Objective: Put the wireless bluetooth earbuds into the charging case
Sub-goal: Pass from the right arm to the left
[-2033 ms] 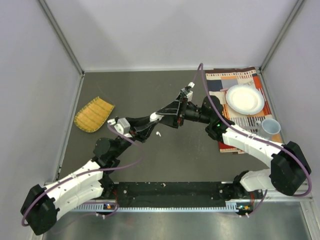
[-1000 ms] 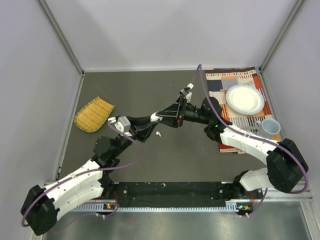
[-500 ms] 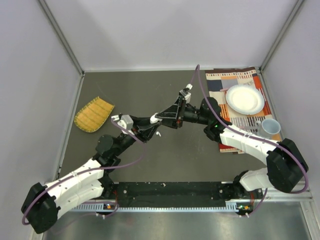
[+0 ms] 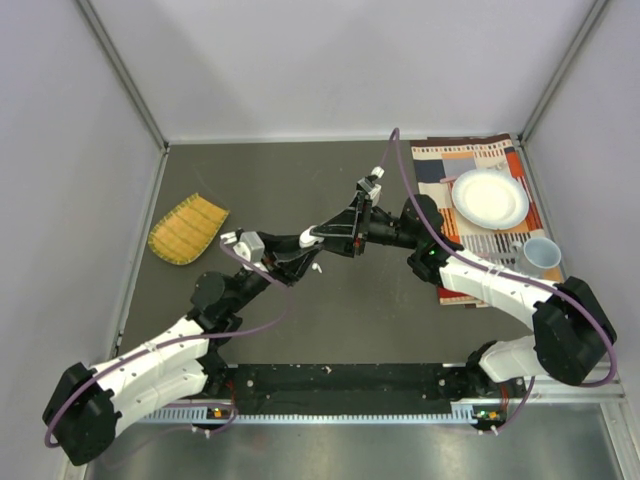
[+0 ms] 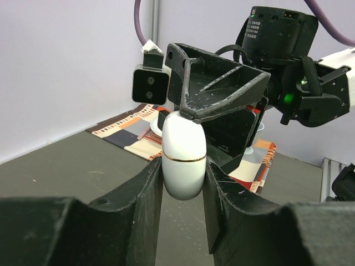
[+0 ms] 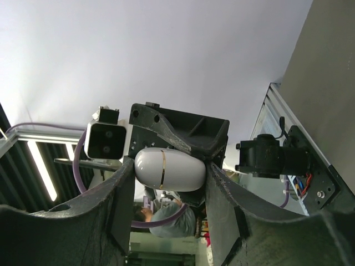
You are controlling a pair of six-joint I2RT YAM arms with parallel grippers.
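The charging case is a white oval shell with a thin gold seam, held above the table's middle. It looks closed. My left gripper is shut on its lower half, with a finger on each side. My right gripper is shut on the case too, gripping its other end. In the left wrist view the right fingertips clamp the upper end of the case. One tiny white earbud lies on the table just below the grippers. The other earbuds are out of view.
A yellow woven pad lies at the left. A patterned cloth at the back right carries a white plate and a pale cup. Grey walls close in three sides.
The left wrist and the right gripper have barely moved. Both stay closed on the case.
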